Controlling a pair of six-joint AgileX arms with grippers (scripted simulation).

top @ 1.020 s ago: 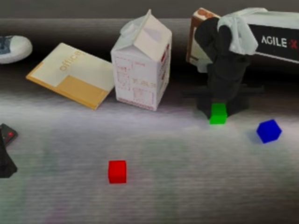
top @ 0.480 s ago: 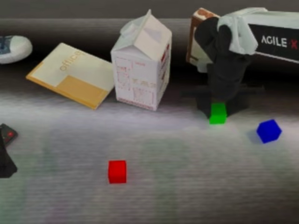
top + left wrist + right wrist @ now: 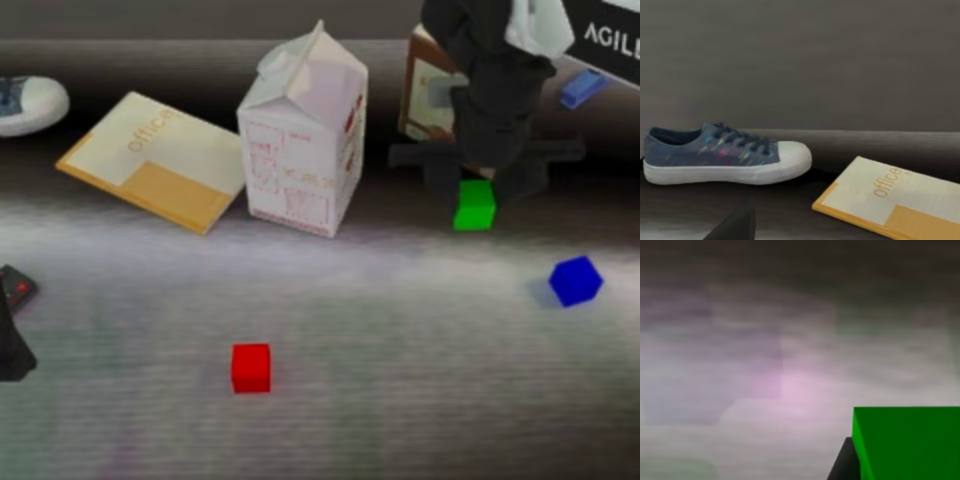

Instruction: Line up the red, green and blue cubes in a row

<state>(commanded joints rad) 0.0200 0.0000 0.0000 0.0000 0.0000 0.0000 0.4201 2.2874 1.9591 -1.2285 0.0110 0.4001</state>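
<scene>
The green cube [image 3: 474, 205] hangs a little above the table at the back right, with my right gripper [image 3: 476, 190] shut on it. In the right wrist view the green cube [image 3: 907, 442] fills the corner, with one dark finger [image 3: 844, 465] against its side. The blue cube [image 3: 576, 280] lies on the table at the right, in front of the green one. The red cube [image 3: 251, 367] sits alone, front and left of centre. My left arm [image 3: 10, 350] is parked at the table's left edge.
A milk carton [image 3: 305, 130] stands at the back centre, with an office book [image 3: 150, 160] and a shoe [image 3: 25, 100] to its left. A brown-and-white box [image 3: 425, 85] and a blue stapler-like object [image 3: 582, 88] lie behind the right arm. A black gadget [image 3: 18, 288] sits far left.
My right gripper has risen and moved toward the back of the table with the green cube in it. The red and blue cubes have not moved.
</scene>
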